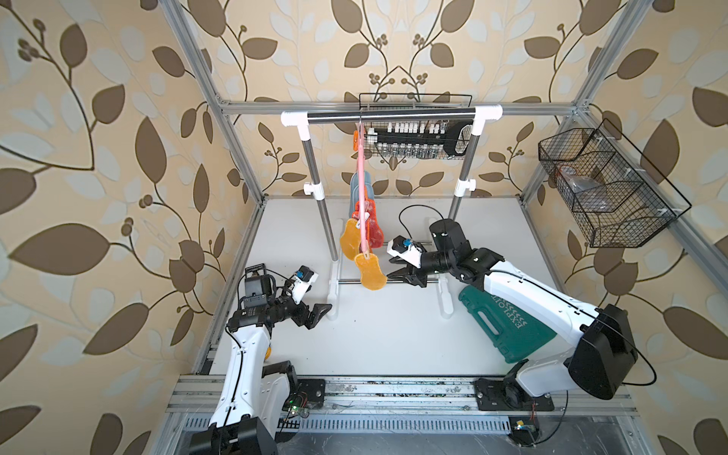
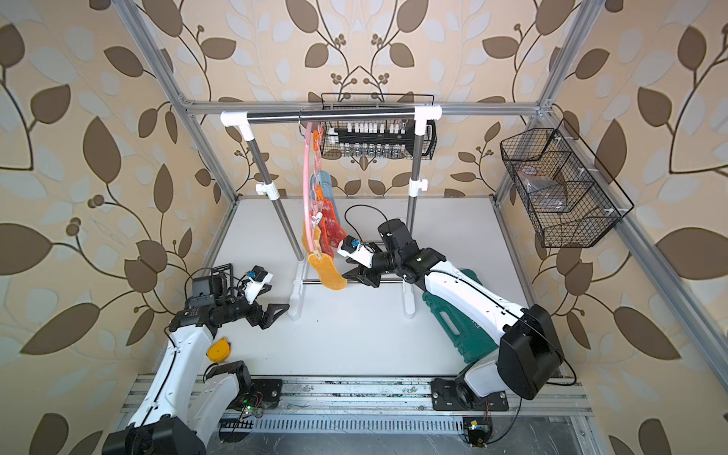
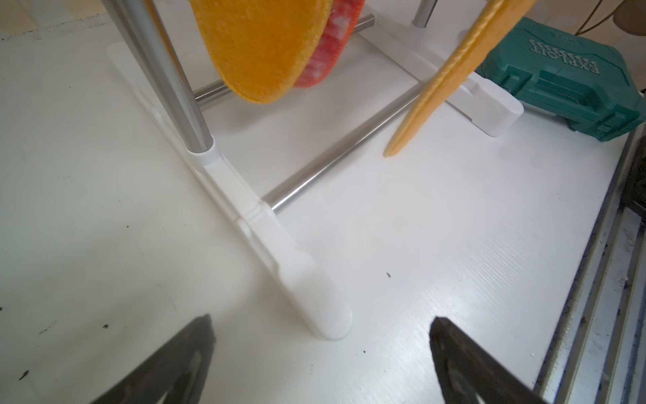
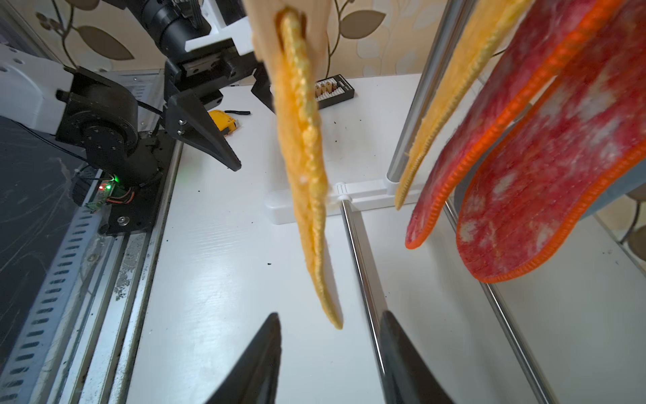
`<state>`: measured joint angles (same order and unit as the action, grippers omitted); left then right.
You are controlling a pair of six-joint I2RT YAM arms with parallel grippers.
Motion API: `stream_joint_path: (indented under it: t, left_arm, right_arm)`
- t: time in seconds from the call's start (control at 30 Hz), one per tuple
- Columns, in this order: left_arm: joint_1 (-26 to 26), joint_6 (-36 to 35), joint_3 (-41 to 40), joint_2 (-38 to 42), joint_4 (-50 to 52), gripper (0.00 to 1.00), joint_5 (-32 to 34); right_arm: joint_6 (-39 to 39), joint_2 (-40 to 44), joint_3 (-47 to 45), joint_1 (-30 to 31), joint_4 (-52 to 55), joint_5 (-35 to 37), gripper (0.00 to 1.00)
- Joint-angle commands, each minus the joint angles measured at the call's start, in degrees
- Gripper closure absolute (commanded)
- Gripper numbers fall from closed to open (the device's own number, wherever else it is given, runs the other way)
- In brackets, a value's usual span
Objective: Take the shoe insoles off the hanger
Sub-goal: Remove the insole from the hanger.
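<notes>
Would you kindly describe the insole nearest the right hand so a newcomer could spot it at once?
Find the steel rack on the white table; a pink hanger hangs from its bar. The insole is the frontmost one clipped there, fuzzy yellow, ahead of its yellow twin and the red pair.

"EXPLOIT" on green case (image 3: 566,82)

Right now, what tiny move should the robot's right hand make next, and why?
Probably ease the right hand forward a little, so the nearest yellow insole slips between its fingers. The hand is open and holds nothing. The insole's bottom tip hangs edge-on just in front of the gap, and the insole is clipped to the pink hanger.
</notes>
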<state>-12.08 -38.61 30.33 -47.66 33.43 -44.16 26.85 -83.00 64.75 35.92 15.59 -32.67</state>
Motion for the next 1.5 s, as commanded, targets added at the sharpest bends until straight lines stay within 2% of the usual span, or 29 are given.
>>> stream_joint_path:
  t: [0.0,0.03,0.07,0.2,0.3,0.47,0.63,0.67,0.8,0.83,1.07,1.27,1.47]
  left_arm:
    - [-0.67,-0.99,0.37,0.27,1.44,0.01,-2.6]
    - [-0.64,-0.95,0.5,0.27,1.54,0.01,-2.53]
    - [-0.64,-0.93,0.39,0.36,1.55,0.01,-2.43]
    - [-0.62,-0.83,0.31,0.47,1.29,0.01,-2.46]
    - [-0.67,-0.78,0.35,0.61,1.55,0.01,-2.25]
    - [-0.64,-0.92,0.25,0.91,1.63,0.01,-2.33]
    - [-0.67,-1.0,0.24,1.23,1.86,0.01,-2.24]
    - [-0.67,-1.0,0.17,1.17,1.86,0.01,-2.33]
    - [-0.65,-1.15,0.12,1.49,1.99,0.01,-2.18]
    - [-0.67,-1.14,0.01,1.58,2.0,0.01,-2.24]
    - [-0.62,-5.08,-0.09,3.77,3.75,0.01,-3.63]
    - [-0.6,-14.91,3.81,2.86,11.86,0.01,-11.61]
    - [-0.58,-17.14,12.65,0.1,18.97,0.01,-21.96]
  right_arm:
    - [2.45,1.7,-2.23,-0.08,-2.72,-2.89,0.46]
    - [2.6,1.47,-2.2,-0.07,-2.61,-2.93,0.45]
    - [2.6,1.13,-2.07,-0.08,-2.55,-3.32,0.35]
    - [1.96,-0.04,-1.65,-0.11,-3.81,-9.07,0.33]
    - [-2.31,-0.32,-3.62,0.56,-10.29,-12.67,0.33]
    - [-3.71,-1.56,-4.69,4.11,-16.1,-9.81,0.33]
    - [-6.85,-3.86,-4.02,4.42,-21.81,-7.77,0.34]
    - [-7.34,-4.42,-3.72,4.42,-22.64,-8.13,0.38]
    - [-10.64,-5.76,-3.23,4.42,-26.81,-10.85,0.91]
    - [-11.54,-5.9,-3.27,4.39,-27.55,-11.42,0.98]
    - [-16.84,-5.16,-3.49,6.31,-29.7,-10.61,1.0]
    - [-25.28,-3.75,-3.49,8.1,-33.29,-7.56,1.0]
    - [-28.08,-2.13,-3.32,12.34,-34.95,-3.94,0.99]
